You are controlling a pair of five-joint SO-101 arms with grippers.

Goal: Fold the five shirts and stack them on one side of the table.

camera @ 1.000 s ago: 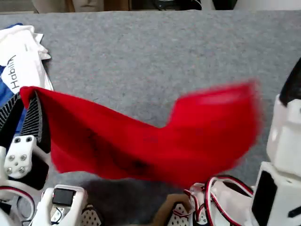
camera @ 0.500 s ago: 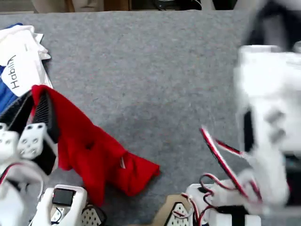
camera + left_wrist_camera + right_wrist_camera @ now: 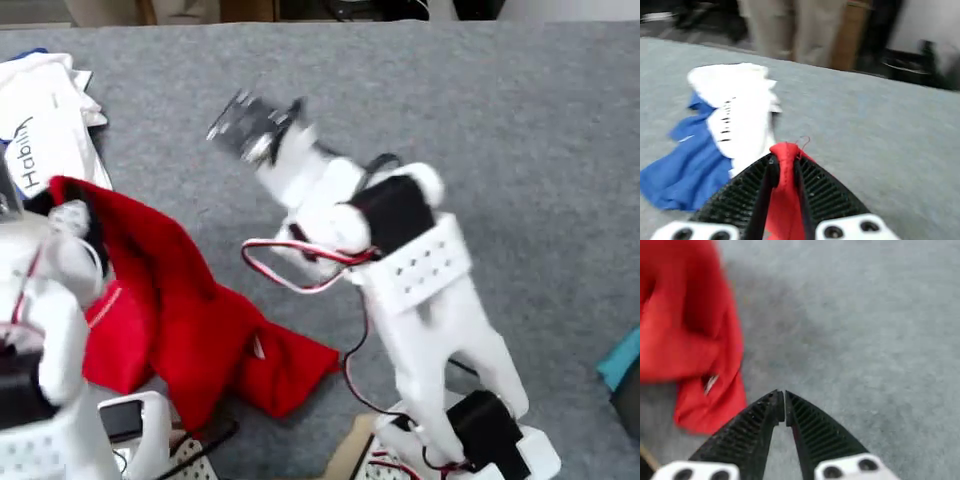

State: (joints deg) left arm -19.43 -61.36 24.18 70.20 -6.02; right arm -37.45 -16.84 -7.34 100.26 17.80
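The left gripper point(image 3: 784, 159) pinches a crumpled red cotton shirt point(image 3: 190, 320).
One corner is raised between its jaws and the rest lies slumped on the grey felt table point(image 3: 500, 150) near a white shirt point(image 3: 45, 130) and a blue shirt point(image 3: 685, 170); the right gripper point(image 3: 781, 404), tips pressed together, hangs above bare felt beside the red cloth.

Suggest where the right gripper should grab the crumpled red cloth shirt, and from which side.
Grip the loose corner of the red cloth shirt: it lies flat on the grey felt table, farthest from the end pinched in the left gripper. Probably best approached low from the bare table on the right arm's side; the right gripper is shut and must open first.
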